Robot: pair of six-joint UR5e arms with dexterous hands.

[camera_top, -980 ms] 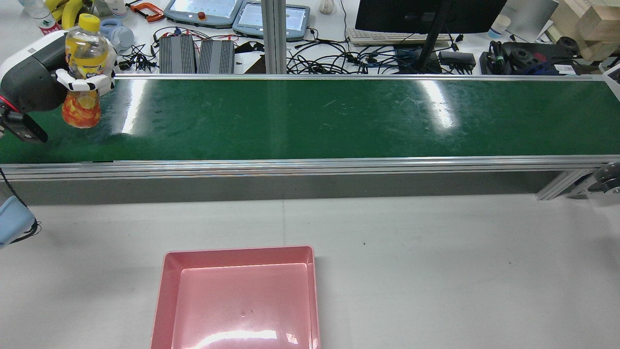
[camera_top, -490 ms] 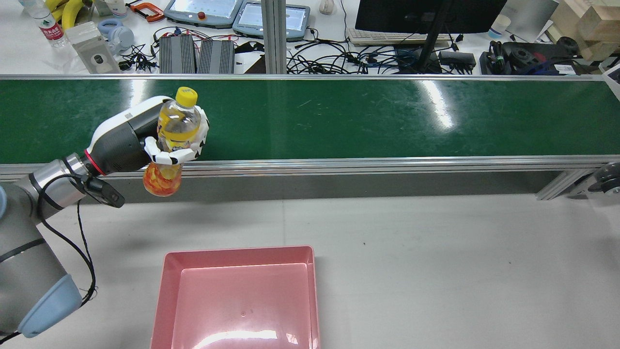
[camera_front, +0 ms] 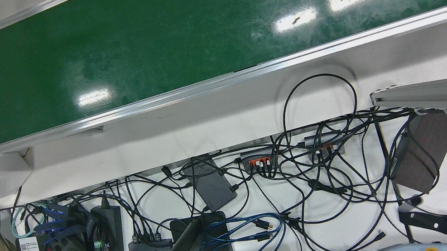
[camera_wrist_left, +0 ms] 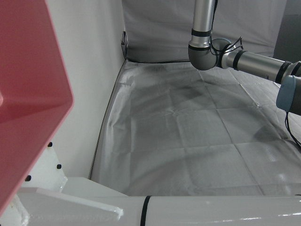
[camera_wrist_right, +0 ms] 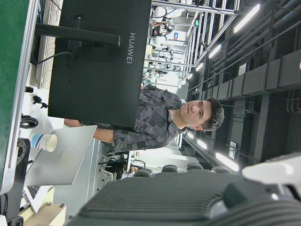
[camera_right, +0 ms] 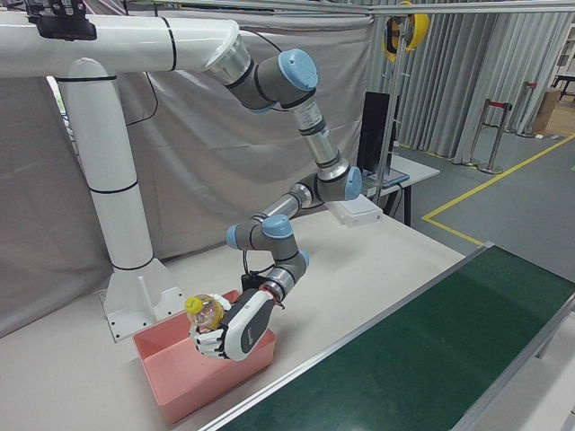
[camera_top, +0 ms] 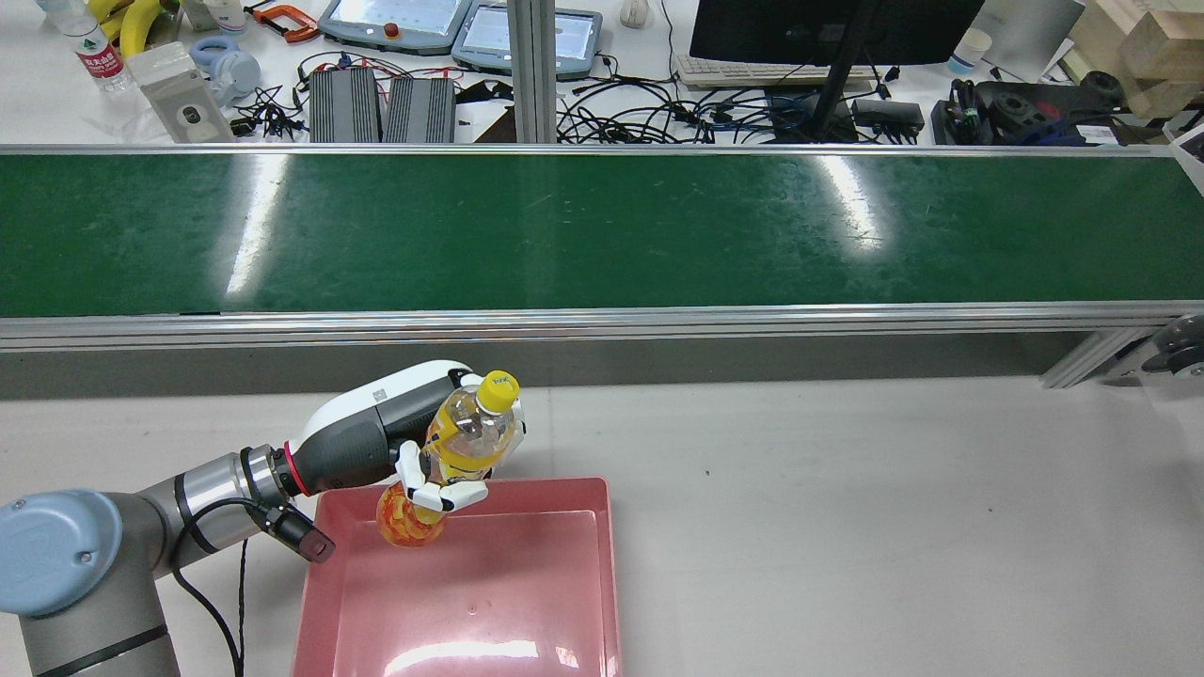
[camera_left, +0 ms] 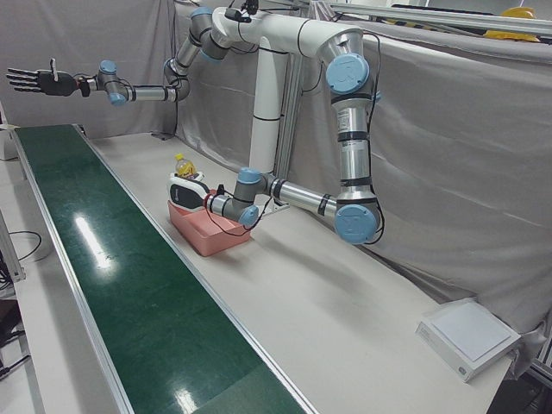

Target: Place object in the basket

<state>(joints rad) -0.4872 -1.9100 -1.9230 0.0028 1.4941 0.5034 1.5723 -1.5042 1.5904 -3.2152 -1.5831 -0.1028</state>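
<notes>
A clear bottle [camera_top: 470,434] of orange drink with a yellow cap is gripped in my left hand [camera_top: 395,442]. The bottle hangs tilted, its bottom just inside the far left corner of the pink basket [camera_top: 489,592], above the floor. The left-front view shows the bottle [camera_left: 182,164], hand [camera_left: 190,188] and basket [camera_left: 211,235]; the right-front view shows the bottle [camera_right: 207,312], hand [camera_right: 235,332] and basket [camera_right: 193,382]. The basket's pink wall [camera_wrist_left: 28,94] fills the left of the left hand view. My right hand [camera_left: 33,80] is raised high beyond the belt's far end, fingers spread, empty.
A long green conveyor belt [camera_top: 602,235] with metal rails runs across beyond the basket and carries nothing. Behind it lie cables, pendants, a monitor and clutter [camera_top: 658,103]. The front view shows the belt [camera_front: 129,35] and cables. A person shows in the right hand view.
My left hand carried the bottle from the belt's far left end, across the near rail, down to the basket's far left corner. The bottle now tilts more.
</notes>
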